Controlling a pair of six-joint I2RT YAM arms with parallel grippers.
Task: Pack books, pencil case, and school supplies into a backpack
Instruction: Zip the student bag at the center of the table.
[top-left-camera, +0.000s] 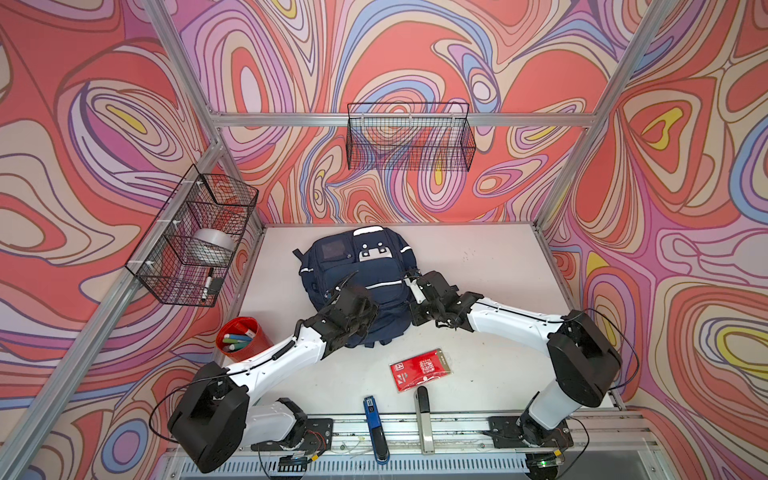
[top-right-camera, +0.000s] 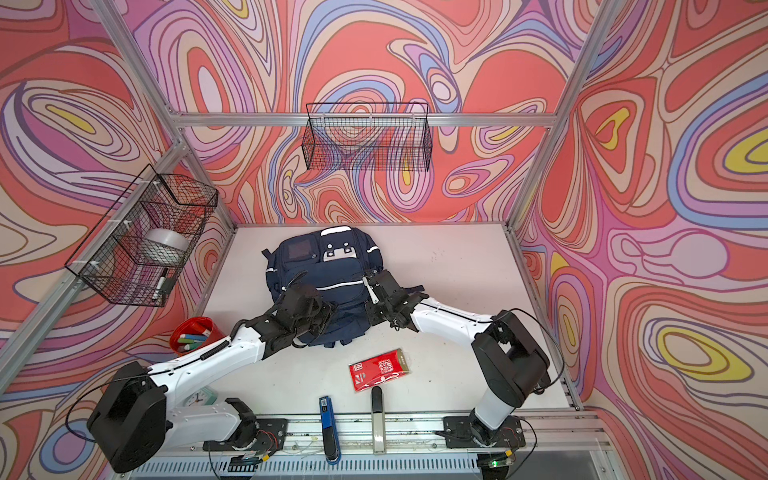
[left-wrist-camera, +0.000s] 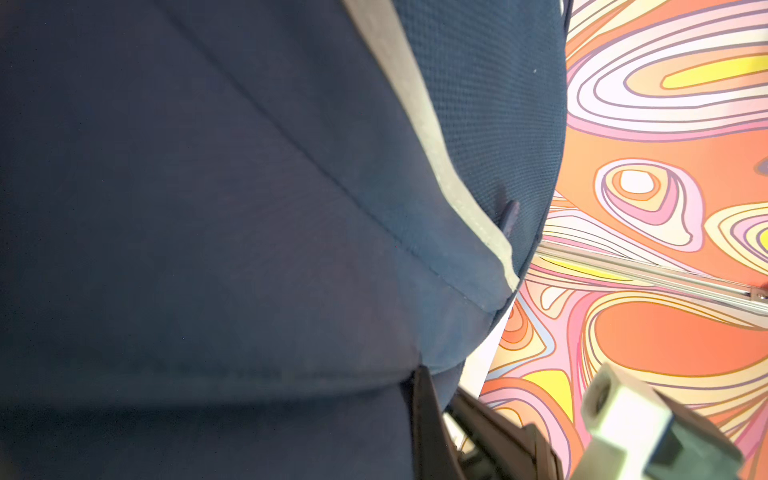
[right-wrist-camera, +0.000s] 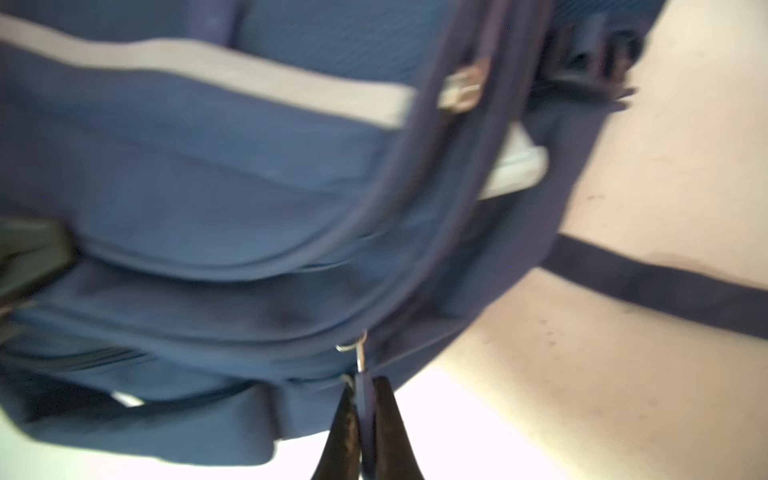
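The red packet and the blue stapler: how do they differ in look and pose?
The red packet is wide, flat and red with white print; the blue stapler is narrow, blue and black. The red packet lies slanted, wholly on the white table; the blue stapler lies partly across the front rail. Both lie outside the backpack.

backpack (top-left-camera: 328, 266) behind packet (top-left-camera: 420, 370) (apart), stapler (top-left-camera: 374, 419) in front

White-shelled left arm (top-left-camera: 274, 357) and right arm (top-left-camera: 511, 320) carry black joints, thin black cables.
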